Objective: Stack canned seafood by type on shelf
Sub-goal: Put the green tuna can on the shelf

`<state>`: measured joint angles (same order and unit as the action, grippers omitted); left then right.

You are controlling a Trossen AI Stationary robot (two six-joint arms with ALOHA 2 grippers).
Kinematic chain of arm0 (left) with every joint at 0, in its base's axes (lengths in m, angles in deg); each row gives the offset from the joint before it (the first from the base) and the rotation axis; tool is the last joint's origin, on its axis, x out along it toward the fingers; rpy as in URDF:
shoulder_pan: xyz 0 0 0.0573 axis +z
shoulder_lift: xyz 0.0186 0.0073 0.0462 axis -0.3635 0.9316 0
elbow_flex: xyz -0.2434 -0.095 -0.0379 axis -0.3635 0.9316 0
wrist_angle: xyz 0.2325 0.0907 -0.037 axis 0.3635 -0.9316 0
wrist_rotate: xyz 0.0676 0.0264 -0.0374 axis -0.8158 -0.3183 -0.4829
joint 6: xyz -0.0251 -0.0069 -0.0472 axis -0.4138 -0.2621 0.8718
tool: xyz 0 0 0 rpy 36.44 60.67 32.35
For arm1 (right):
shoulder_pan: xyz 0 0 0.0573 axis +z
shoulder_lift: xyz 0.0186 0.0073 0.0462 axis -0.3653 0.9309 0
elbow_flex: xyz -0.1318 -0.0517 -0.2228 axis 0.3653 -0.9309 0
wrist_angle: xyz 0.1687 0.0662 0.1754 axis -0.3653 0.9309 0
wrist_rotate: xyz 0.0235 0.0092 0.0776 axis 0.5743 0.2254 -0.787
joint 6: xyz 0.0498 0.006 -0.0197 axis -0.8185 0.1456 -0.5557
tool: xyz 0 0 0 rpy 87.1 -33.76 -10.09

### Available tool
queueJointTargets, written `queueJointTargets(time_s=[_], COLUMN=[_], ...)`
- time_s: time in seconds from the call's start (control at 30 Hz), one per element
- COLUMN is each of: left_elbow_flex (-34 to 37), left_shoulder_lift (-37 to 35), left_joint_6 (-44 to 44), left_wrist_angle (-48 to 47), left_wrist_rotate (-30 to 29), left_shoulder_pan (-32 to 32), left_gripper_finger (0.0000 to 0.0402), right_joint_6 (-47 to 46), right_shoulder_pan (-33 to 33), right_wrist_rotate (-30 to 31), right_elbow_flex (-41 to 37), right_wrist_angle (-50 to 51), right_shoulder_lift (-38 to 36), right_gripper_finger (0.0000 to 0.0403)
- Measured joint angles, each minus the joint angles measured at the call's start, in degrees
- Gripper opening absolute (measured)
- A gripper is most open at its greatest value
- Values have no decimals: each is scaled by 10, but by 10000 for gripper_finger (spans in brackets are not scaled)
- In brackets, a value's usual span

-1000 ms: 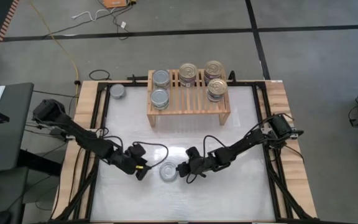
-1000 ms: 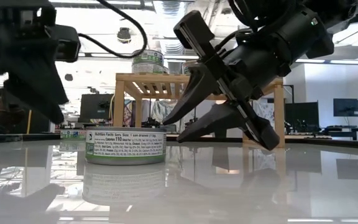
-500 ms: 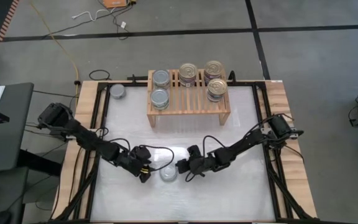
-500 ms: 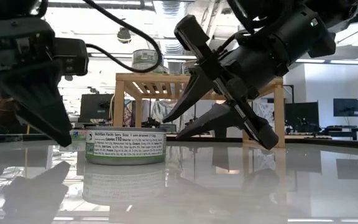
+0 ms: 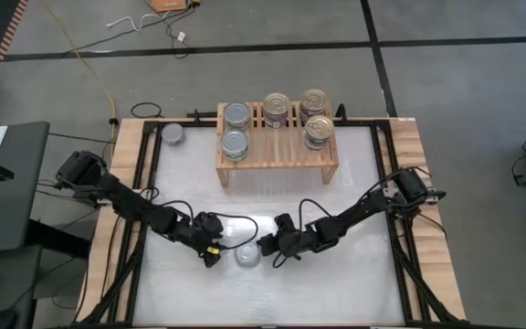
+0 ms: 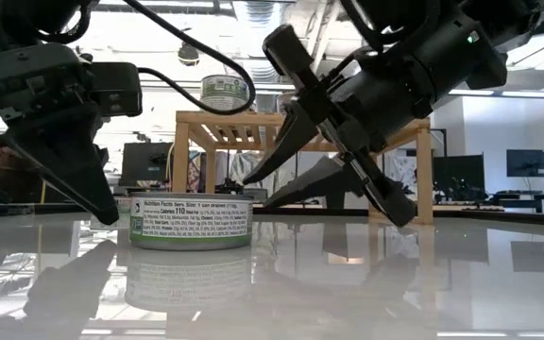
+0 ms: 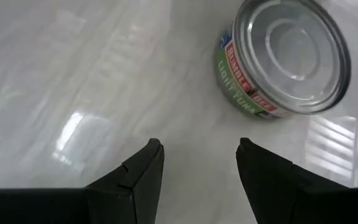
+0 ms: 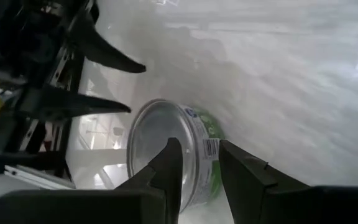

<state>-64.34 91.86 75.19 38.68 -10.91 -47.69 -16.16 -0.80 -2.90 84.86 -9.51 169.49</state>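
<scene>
One canned seafood tin (image 5: 247, 256) with a silver top and a green label (image 6: 190, 222) stands flat on the white table, near its front middle. My left gripper (image 5: 213, 256) is open just left of it, low over the table, and the tin (image 7: 284, 59) lies ahead of its fingers. My right gripper (image 5: 265, 247) is open close to the tin's right side (image 8: 145, 143), fingers slanting down toward it. I see no touch. The shelf (image 5: 277, 153) stands at the back and carries silver-topped tins (image 5: 236, 143) on its left and gold-topped tins (image 5: 319, 130) on its right.
Another silver-topped tin (image 5: 173, 134) stands on the table left of the shelf. Wooden planks (image 5: 121, 210) and black rails edge the table on both sides. Open white table lies between the shelf and the grippers.
My left gripper has come down and moved toward the table's right edge, closing in on the tin's left side. My right gripper has edged slightly toward the tin. The tin has stayed where it was.
</scene>
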Motion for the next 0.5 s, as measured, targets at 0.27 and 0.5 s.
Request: queueJointTargets(time_s=[0.27,0.5], left_elbow_flex=[0,0], left_shoulder_lift=[0,40], left_joint_6=[-2,25], left_wrist_angle=[47,81], left_wrist_rotate=[9,14], left_shoulder_pan=[-12,-17], left_gripper_finger=[194,194], right_joint_6=[-30,-26], right_shoulder_pan=[18,26], right_wrist_rotate=[28,37], right_elbow_flex=[11,23], right_wrist_angle=[-3,31], right_shoulder_lift=[0,0], right_gripper_finger=[129,129])
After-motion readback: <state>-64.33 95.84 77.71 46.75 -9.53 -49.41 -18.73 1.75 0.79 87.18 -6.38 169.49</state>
